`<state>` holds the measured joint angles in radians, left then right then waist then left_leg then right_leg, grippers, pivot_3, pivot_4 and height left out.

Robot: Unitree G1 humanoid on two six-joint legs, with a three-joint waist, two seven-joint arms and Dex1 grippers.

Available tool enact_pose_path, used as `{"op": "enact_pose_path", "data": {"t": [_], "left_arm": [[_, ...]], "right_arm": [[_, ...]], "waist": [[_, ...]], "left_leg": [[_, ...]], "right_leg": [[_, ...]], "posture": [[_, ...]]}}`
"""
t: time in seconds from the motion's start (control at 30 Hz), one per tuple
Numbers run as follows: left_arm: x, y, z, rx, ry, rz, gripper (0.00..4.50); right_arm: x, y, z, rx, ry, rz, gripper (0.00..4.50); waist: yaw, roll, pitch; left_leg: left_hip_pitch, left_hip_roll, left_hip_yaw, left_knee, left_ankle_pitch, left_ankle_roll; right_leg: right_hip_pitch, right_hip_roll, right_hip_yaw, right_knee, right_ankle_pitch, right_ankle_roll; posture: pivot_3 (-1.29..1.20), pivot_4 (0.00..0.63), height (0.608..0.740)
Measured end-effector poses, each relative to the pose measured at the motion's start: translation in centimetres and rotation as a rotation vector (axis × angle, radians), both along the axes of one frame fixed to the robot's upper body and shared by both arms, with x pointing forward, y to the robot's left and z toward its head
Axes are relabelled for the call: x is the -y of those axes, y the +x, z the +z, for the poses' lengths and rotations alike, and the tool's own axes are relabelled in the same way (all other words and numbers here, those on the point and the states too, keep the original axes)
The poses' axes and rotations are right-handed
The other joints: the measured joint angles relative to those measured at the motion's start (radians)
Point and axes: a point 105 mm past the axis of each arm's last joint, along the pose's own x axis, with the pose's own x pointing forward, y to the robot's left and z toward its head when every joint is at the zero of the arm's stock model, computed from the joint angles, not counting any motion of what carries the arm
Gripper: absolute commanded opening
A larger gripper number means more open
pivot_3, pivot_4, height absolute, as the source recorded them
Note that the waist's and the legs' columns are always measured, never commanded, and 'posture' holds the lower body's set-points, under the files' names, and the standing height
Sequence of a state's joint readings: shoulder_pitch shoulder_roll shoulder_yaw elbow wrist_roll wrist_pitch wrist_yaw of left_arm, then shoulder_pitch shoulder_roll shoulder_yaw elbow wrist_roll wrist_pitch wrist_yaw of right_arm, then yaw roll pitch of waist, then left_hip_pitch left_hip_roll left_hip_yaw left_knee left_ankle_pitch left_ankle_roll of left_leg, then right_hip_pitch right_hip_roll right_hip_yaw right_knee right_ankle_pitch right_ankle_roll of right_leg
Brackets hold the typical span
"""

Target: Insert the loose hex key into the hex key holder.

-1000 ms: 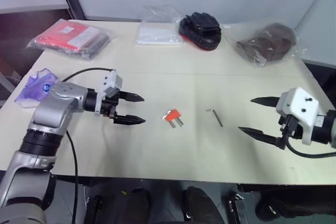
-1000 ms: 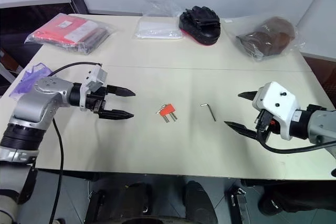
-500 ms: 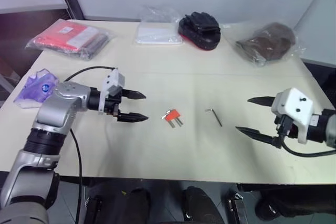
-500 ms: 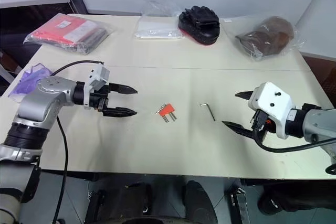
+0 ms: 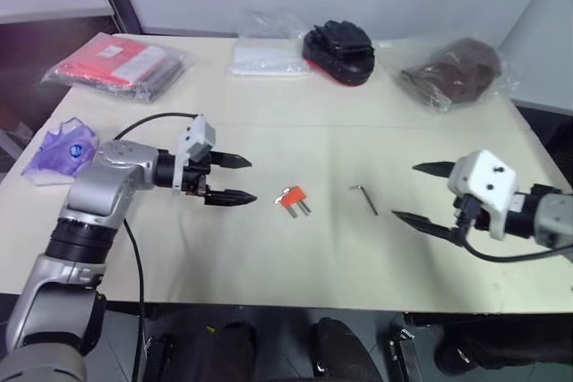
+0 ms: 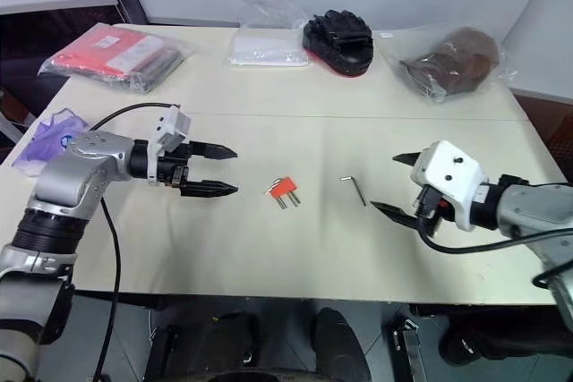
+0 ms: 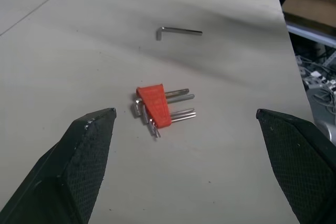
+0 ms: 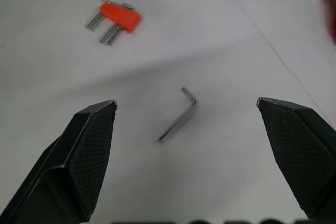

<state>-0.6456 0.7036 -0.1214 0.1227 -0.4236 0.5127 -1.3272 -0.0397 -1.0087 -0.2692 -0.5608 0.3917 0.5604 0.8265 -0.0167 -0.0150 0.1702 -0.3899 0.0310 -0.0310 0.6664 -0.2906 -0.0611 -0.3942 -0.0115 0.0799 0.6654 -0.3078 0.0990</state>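
The loose hex key (image 5: 364,199), a thin grey L-shaped rod, lies flat on the beige table (image 5: 269,131) right of centre. The hex key holder (image 5: 291,196), a small orange-red block with short grey keys sticking out, lies left of it near the middle. My left gripper (image 5: 236,179) hovers open just left of the holder, pointing at it; the holder (image 7: 154,105) sits between the fingers in its wrist view. My right gripper (image 5: 414,194) is open to the right of the loose key (image 8: 178,115), aimed toward it, nothing held.
Along the far edge lie a red packet in plastic (image 5: 121,62), a clear bag (image 5: 264,55), a black and red object (image 5: 340,49) and a brown bagged item (image 5: 457,69). A purple bag (image 5: 58,145) sits at the left edge. A black cable loops from my left arm.
My right gripper has moved left toward the loose hex key. My left gripper has moved slightly right toward the holder, and both objects lie as before.
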Motion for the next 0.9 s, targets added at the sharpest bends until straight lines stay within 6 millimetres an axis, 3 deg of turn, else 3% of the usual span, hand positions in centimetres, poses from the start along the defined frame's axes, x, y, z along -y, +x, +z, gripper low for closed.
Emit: {"op": "enact_pose_path", "data": {"t": [0.13, 0.3, 0.53, 0.9], "left_arm": [[-0.1, 0.3, -0.1, 0.002, -0.001, 0.020, 4.48], [-0.3, 0.4, -0.1, 0.016, 0.007, 0.028, 4.48], [-0.4, 0.4, -0.3, 0.016, 0.016, 0.034, 4.48], [-0.5, 0.1, -0.6, 0.016, 0.025, 0.040, 4.48]], "right_arm": [[-1.1, 1.7, -1.6, 0.016, 0.048, -0.018, 4.50], [-3.6, 3.5, -5.0, -0.021, 0.071, -0.011, 4.50], [-6.9, 6.1, -6.9, -0.021, 0.081, 0.023, 4.50], [-8.6, 6.8, -9.1, -0.051, 0.058, 0.075, 4.50]], "waist": [[0.000, 0.000, 0.000], [-0.001, 0.000, 0.000], [0.000, 0.000, 0.000], [-0.002, 0.000, 0.000]], "left_leg": [[-0.001, 0.000, 0.000, 0.000, 0.000, 0.000], [-0.001, 0.000, 0.000, 0.000, 0.000, 0.000], [-0.001, 0.000, 0.000, 0.000, 0.000, 0.000], [-0.002, 0.000, 0.000, 0.000, 0.000, 0.000]], "right_leg": [[-0.001, 0.000, 0.000, 0.000, 0.000, 0.000], [-0.002, 0.000, 0.000, 0.001, 0.000, 0.000], [-0.003, 0.000, 0.000, 0.002, 0.000, 0.000], [-0.003, 0.000, 0.000, 0.002, 0.000, 0.000]], "posture": [[0.00, 0.150, 0.740], [0.00, 0.150, 0.740], [0.00, 0.150, 0.740], [0.00, 0.150, 0.740]]}}
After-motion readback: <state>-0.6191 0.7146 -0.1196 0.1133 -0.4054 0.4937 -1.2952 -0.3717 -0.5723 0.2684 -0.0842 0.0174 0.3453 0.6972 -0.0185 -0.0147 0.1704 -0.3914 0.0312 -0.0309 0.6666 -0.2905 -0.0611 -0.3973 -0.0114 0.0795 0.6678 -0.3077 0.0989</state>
